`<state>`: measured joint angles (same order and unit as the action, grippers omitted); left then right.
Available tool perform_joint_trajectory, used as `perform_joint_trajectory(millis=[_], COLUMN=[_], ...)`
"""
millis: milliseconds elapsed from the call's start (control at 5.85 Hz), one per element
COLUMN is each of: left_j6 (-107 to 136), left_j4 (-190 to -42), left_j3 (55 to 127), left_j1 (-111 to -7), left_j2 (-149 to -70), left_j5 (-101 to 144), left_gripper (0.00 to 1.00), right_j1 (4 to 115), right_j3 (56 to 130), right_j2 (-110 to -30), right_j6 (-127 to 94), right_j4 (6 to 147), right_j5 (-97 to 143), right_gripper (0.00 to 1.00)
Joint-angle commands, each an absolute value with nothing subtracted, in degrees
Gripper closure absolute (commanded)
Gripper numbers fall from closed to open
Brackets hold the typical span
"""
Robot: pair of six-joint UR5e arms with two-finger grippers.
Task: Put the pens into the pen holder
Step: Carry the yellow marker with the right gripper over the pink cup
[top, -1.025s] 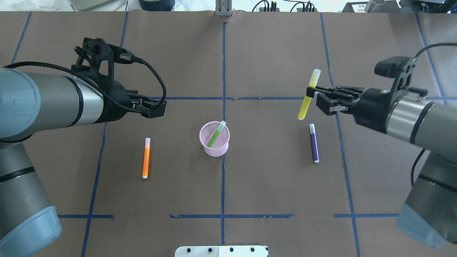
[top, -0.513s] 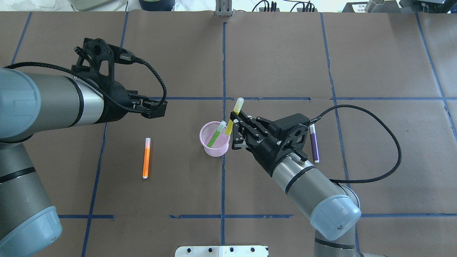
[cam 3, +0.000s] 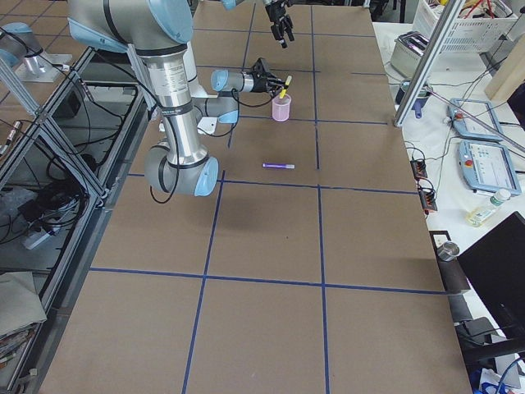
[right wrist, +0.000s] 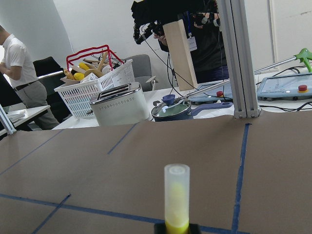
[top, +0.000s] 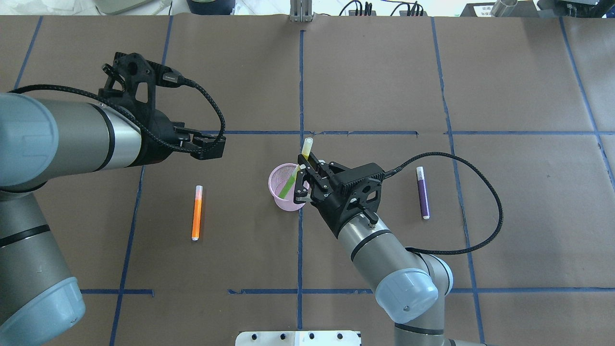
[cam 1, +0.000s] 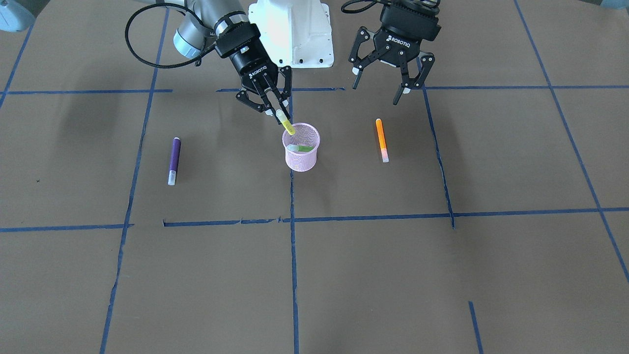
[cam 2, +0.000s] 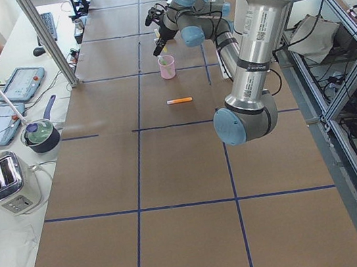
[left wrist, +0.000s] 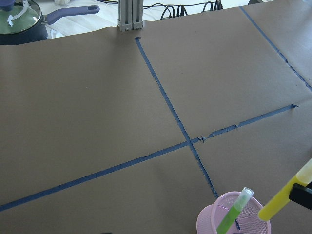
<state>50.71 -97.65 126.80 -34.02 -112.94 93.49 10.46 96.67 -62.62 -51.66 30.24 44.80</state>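
Overhead exterior, right hand (top: 302, 172) gripping yellow pen (top: 307, 145), at holder (top: 284, 203) rim

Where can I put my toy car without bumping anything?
The far side, beyond the blue tape line running across, is bare paper. So is the patch from the purple pen out to the table's end. It's crowded at the pen holder, where the right gripper holds a yellow pen.

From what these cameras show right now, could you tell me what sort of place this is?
Most likely a robotics lab: a left arm and right arm work over a paper-covered table gridded with blue tape, while control pendants, a toaster and a pot sit beside it.
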Motion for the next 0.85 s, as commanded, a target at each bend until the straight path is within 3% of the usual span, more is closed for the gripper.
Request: perform_joint_trajectory(millis=[0,171,342,513,683], left_j6=[50.71,50.71,50.71,50.71,50.71], left_j4=[-97.65,-97.73,-97.65,-97.65,-97.21], left_j3=[126.56,126.48,126.39,125.43,124.46], left_j1=[-34.01,-33.93,-33.84,-33.84,-33.84], left_j2=[-113.03,-113.03,-112.94,-112.94,-112.33], left_j5=[93.43,93.43,93.43,93.43,93.60], left_gripper=[0.13,0.13,0.13,0.13,0.13], right_j1=[9.59,9.15,8.97,9.14,10.53], right_j3=[95.98,95.98,96.06,96.76,98.42], right_j2=[-62.14,-61.36,-60.39,-60.55,-60.99], right_j6=[-50.37,-50.36,-50.36,-50.36,-50.36], right_j4=[30.41,30.15,30.41,30.06,29.88], right_j5=[43.69,43.77,43.42,43.59,45.33], right_gripper=[0.92,0.65,0.26,0.03,0.02])
